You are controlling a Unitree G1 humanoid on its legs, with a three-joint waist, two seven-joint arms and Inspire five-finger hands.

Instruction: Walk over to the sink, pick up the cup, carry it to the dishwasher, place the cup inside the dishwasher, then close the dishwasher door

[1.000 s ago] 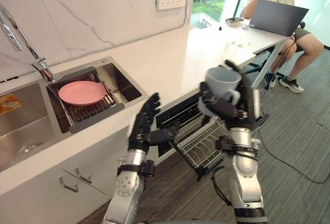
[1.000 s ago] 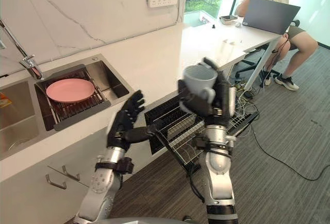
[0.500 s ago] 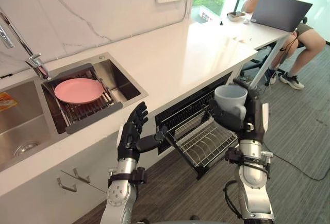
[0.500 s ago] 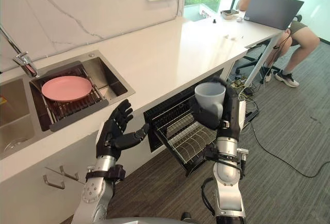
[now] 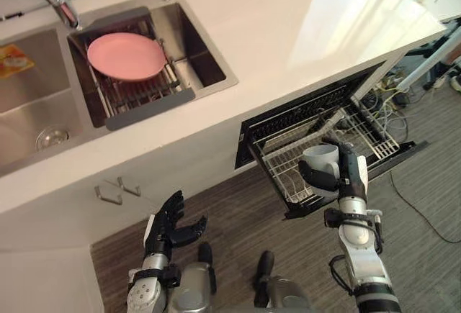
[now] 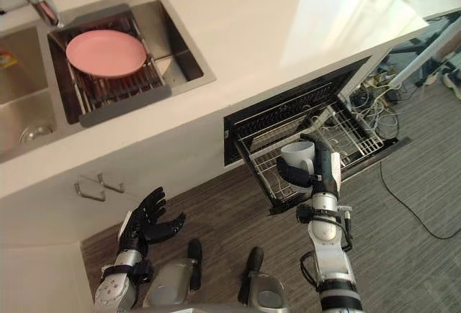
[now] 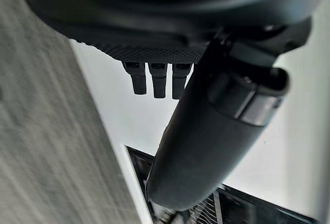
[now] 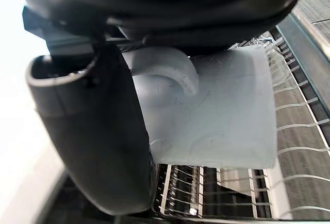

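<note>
Left eye view: cup [image 5: 320,160] upright, mouth up, in the right hand [image 5: 351,175], fingers curled round it, above the dishwasher rack [image 5: 284,173] near its front edge.
Right wrist view: thumb wraps the cup wall; rack wires lie directly below.
Left wrist view: left hand [image 7: 170,33] loosely spread, idle, well apart from the rack.

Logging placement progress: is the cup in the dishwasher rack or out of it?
Out: the right robot hand grips the upright cup above the pulled-out rack, not set on its wires.

Plate [image 5: 126,55] on drainer [image 5: 150,101] in sink [image 5: 210,62], far L; cup [image 5: 320,160] over dishwasher rack [image 5: 279,163], R, below counter [image 5: 288,32].
</note>
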